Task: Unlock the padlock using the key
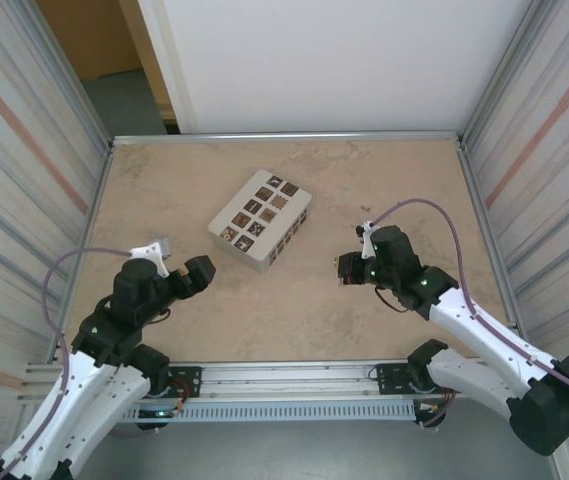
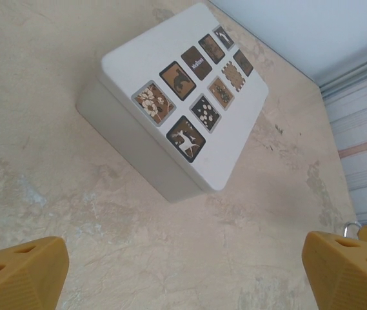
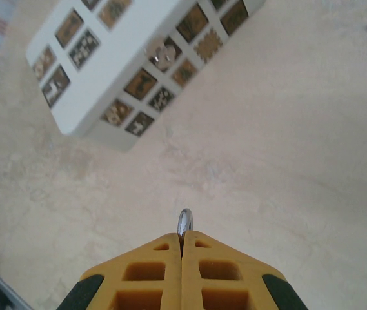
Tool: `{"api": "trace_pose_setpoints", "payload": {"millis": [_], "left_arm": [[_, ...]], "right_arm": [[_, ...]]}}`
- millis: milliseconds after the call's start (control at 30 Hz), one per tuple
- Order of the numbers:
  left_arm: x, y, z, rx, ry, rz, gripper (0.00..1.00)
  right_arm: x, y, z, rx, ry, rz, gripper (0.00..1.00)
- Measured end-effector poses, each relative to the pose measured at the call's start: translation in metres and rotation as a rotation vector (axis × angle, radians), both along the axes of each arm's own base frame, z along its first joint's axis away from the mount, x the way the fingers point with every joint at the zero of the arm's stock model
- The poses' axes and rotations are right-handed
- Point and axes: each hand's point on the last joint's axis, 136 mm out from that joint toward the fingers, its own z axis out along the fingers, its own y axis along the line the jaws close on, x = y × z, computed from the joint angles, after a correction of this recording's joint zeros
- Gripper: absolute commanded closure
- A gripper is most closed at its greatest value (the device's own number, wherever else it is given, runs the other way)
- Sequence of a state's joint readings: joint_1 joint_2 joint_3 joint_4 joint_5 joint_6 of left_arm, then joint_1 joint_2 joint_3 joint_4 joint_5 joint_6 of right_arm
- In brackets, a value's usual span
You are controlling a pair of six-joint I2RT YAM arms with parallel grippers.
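Top external shows the tabletop [image 1: 294,310] carrying a white tiled box [image 1: 260,220] midway between the arms, the left gripper [image 2: 183,268] spread wide and empty facing it, the right gripper [image 3: 183,242] clamped on a thin metal loop [image 3: 184,223], perhaps the key's ring, so it juts forward for use.

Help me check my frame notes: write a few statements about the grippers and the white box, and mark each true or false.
1. The left gripper is open. True.
2. The right gripper is open. False: it is shut on a small metal loop that pokes out between its fingertips.
3. The white box rests on the table. True.
4. The left gripper grips the white box. False: nothing sits between its fingers, and the box lies apart from them.
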State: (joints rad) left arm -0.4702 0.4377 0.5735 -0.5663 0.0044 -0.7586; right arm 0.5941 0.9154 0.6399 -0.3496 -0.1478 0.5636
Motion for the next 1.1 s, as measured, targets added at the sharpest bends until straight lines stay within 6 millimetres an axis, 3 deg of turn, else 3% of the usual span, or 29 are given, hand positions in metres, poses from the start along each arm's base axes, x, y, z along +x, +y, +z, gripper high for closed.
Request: {"api": "trace_pose_setpoints", "payload": {"millis": [167, 633, 1100], "left_arm": [[-0.006, 0.008, -0.008, 0.010, -0.005, 0.019, 0.04], [-0.017, 0.026, -0.030, 0.121, 0.044, 0.049, 0.04], [-0.017, 0.037, -0.032, 0.178, 0.029, 0.081, 0.03]], "right_arm": [[-0.009, -0.002, -0.014, -0.046, 0.087, 0.015, 1.00], [-0.021, 0.022, -0.051, -0.132, 0.258, 0.102, 1.00], [-0.026, 0.036, -0.081, -0.143, 0.369, 0.109, 1.00]]}}
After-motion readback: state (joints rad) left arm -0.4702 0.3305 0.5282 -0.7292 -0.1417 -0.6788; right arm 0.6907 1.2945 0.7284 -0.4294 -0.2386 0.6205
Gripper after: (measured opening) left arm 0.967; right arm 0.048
